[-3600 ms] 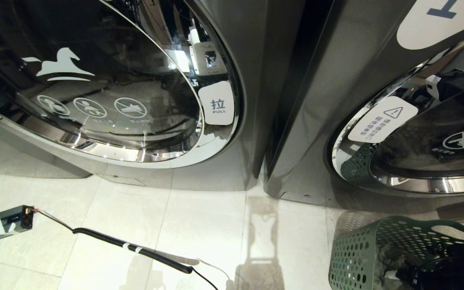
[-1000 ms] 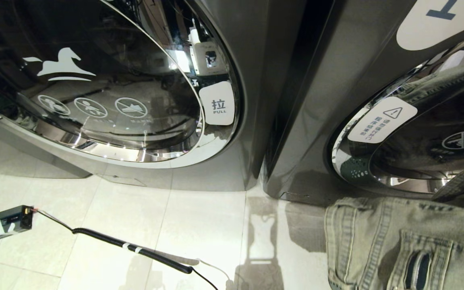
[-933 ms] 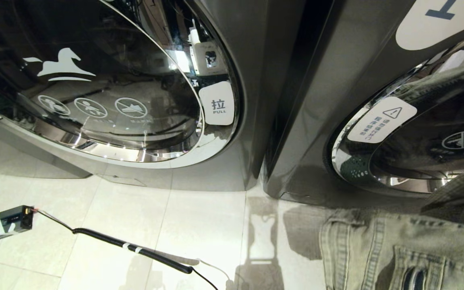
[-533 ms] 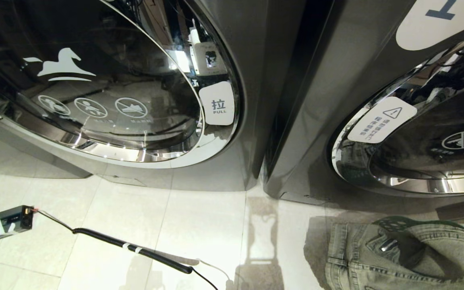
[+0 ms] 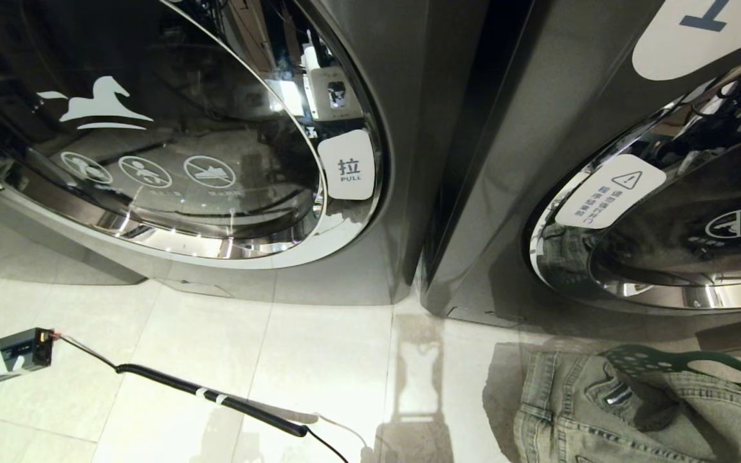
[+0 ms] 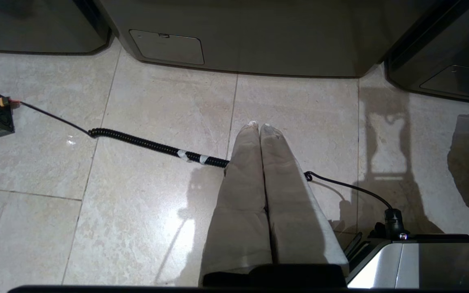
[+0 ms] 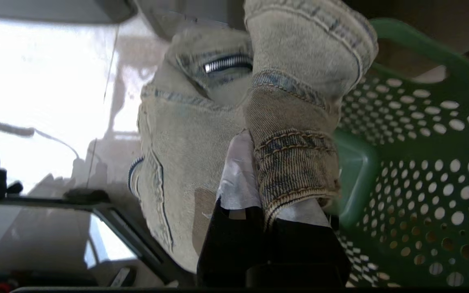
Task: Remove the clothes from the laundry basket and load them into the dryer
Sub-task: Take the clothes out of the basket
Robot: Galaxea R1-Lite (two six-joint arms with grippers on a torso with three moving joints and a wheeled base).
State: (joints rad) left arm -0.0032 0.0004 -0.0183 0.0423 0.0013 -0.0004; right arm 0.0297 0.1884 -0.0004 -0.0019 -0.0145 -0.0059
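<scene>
Gripping a folded hem of the jeans (image 7: 291, 162), the right gripper (image 7: 275, 203) has jaws clamped on denim above the laundry basket (image 7: 413, 171). Left gripper (image 6: 261, 127) hangs jaws together over the floor. Risk: the trailing denim snags the basket rim and slips free; both dryer doors (image 5: 171, 148) appear closed.

We see faded grey-green jeans (image 5: 576, 411) draped over the near rim of our green perforated basket (image 5: 698, 360), zip showing, a fold (image 7: 295, 171) bunched up. Both dryers (image 5: 357, 270) stand behind, round doors (image 5: 152, 128) closed.
</scene>
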